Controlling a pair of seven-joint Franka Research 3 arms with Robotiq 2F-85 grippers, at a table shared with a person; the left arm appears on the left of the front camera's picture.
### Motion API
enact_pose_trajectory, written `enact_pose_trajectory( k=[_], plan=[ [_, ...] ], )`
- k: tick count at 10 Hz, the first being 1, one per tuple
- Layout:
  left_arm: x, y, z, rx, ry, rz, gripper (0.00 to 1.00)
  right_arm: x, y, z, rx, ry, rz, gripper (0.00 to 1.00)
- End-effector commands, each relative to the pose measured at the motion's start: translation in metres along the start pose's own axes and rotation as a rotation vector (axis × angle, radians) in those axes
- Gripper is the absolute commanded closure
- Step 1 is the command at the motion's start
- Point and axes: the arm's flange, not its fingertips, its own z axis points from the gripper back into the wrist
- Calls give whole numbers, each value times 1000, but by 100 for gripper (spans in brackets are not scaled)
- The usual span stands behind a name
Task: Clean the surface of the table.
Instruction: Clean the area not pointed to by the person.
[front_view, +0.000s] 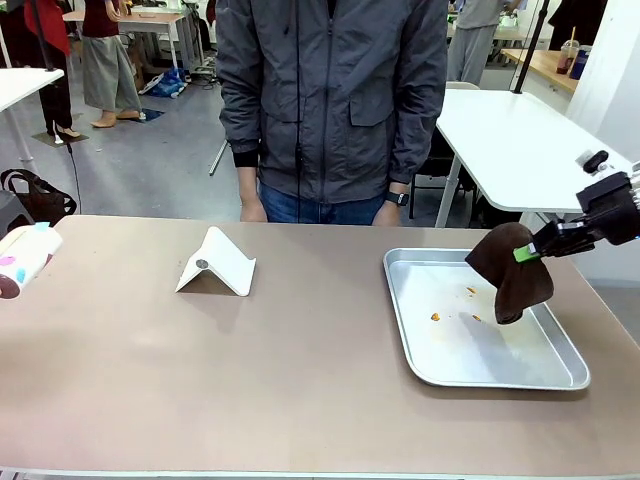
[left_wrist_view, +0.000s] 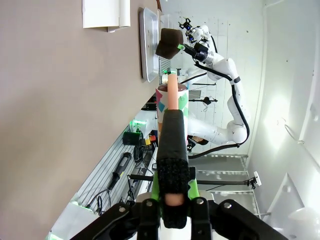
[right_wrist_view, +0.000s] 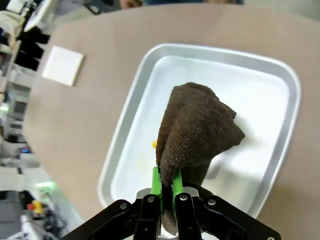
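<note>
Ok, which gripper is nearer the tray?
Right. The right gripper hangs over the tray's far right side, shut on a brown cloth. The left gripper, holding a roller, is at the table's left end, beyond the white stand.

Robotics lab: white arm (left_wrist_view: 223, 64), worktables (front_view: 510, 140).

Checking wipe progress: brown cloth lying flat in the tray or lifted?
Lifted: the cloth hangs bunched from the shut right hand over the metal tray. Lower tip touching it: cannot tell.
</note>
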Motion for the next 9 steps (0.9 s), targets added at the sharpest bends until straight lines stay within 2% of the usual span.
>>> enact_pose_trajectory(
  k=[1, 5, 9],
  plan=[
    [-4, -5, 2, -15, -3, -11, 78, -2, -13, -15, -93, -58, 15, 91],
    [-4, -5, 2, -15, -3, -11, 78, 0, -39, -31, -236, -93, -23, 91],
    [-4, -5, 2, -15, -3, -11, 78, -7, -51, -67, -204, -87, -76, 91]
  ],
)
